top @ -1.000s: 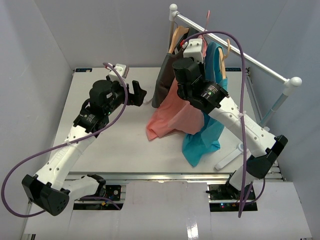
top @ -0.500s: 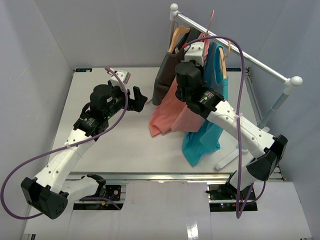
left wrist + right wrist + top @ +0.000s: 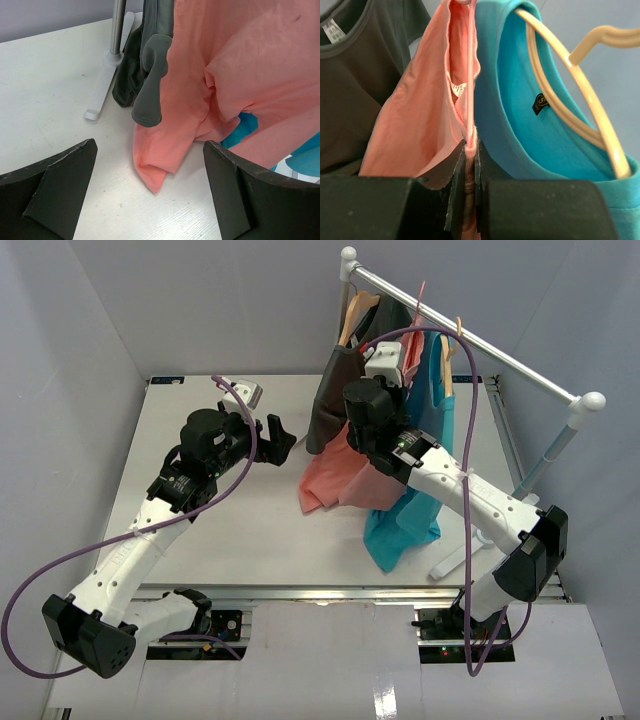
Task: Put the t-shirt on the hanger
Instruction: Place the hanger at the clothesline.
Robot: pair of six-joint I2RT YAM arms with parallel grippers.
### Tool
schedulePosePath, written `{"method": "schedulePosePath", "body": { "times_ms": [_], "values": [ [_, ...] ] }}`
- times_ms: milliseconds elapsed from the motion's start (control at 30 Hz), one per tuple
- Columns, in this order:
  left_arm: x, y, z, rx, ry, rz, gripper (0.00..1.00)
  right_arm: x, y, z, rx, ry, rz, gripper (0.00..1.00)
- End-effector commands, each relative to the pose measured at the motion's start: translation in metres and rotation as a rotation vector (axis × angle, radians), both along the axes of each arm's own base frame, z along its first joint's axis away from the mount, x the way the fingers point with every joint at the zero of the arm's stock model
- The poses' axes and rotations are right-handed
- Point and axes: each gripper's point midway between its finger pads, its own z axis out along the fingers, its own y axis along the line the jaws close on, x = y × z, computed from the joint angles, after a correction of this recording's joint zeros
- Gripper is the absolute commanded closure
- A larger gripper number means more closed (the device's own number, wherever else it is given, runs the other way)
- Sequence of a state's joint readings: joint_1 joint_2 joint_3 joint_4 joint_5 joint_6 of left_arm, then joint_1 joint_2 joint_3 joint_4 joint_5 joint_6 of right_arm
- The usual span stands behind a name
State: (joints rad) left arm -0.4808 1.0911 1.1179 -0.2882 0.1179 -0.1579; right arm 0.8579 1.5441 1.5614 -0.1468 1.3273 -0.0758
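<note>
The salmon t-shirt (image 3: 340, 475) hangs from the thin pale-pink hanger (image 3: 418, 302), between the dark grey shirt (image 3: 335, 390) and the teal shirt (image 3: 405, 525). Its hem rests on the table. My right gripper (image 3: 387, 360) is raised by the rail. In the right wrist view it (image 3: 470, 150) is shut on the hanger rod (image 3: 471, 75) with the t-shirt's neckline (image 3: 420, 115) pinched around it. My left gripper (image 3: 275, 435) is open and empty, well above the table to the left of the t-shirt. The left wrist view shows the t-shirt (image 3: 240, 65) just beyond its jaws (image 3: 150, 145).
The metal rail (image 3: 480, 345) runs from back centre to right, with its foot (image 3: 102, 85) on the table. Thicker wooden hangers (image 3: 570, 90) carry the teal shirt (image 3: 520, 125) and the grey shirt (image 3: 355, 85). A grey sleeve (image 3: 147, 95) dangles by the t-shirt.
My right gripper has moved down with the hanger and t-shirt, and the hook now stands by the rail. The left gripper barely moved, still open.
</note>
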Motion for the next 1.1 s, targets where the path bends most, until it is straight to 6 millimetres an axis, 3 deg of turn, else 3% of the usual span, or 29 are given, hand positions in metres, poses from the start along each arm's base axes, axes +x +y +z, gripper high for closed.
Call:
{"method": "schedulePosePath", "body": {
  "times_ms": [0, 167, 333, 500, 600, 700, 833, 933, 967, 1067],
  "values": [
    [-0.005, 0.000, 0.005, -0.013, -0.012, -0.012, 0.02, -0.004, -0.014, 0.015, 0.100, -0.083, -0.070, 0.92],
    [-0.002, -0.002, -0.003, -0.004, 0.007, -0.015, 0.02, -0.002, -0.011, 0.004, 0.086, -0.060, -0.056, 0.89],
    [-0.003, -0.005, 0.000, -0.018, 0.011, -0.026, 0.02, -0.002, -0.009, 0.005, 0.077, -0.045, -0.032, 0.65],
    [-0.012, -0.013, 0.011, -0.064, 0.013, -0.077, 0.02, -0.010, -0.004, 0.037, 0.091, -0.060, 0.041, 0.47],
    [-0.030, -0.024, 0.033, -0.158, -0.021, -0.165, 0.02, -0.019, 0.006, 0.065, 0.115, -0.071, 0.171, 0.43],
    [-0.035, -0.028, 0.041, -0.203, -0.041, -0.193, 0.02, -0.027, 0.012, 0.073, 0.096, -0.009, 0.267, 0.38],
    [-0.031, -0.035, 0.026, -0.207, 0.008, -0.208, 0.02, -0.036, 0.025, 0.079, 0.103, 0.045, 0.396, 0.35],
    [-0.037, -0.048, 0.006, -0.235, 0.079, -0.274, 0.02, -0.047, 0.052, 0.072, 0.109, 0.108, 0.599, 0.32],
    [-0.040, -0.052, -0.002, -0.239, 0.105, -0.294, 0.02, -0.055, 0.070, 0.068, 0.114, 0.137, 0.715, 0.28],
    [-0.044, -0.054, -0.009, -0.232, 0.098, -0.272, 0.02, -0.071, 0.090, 0.046, 0.112, 0.211, 0.856, 0.11]
  ]
}}
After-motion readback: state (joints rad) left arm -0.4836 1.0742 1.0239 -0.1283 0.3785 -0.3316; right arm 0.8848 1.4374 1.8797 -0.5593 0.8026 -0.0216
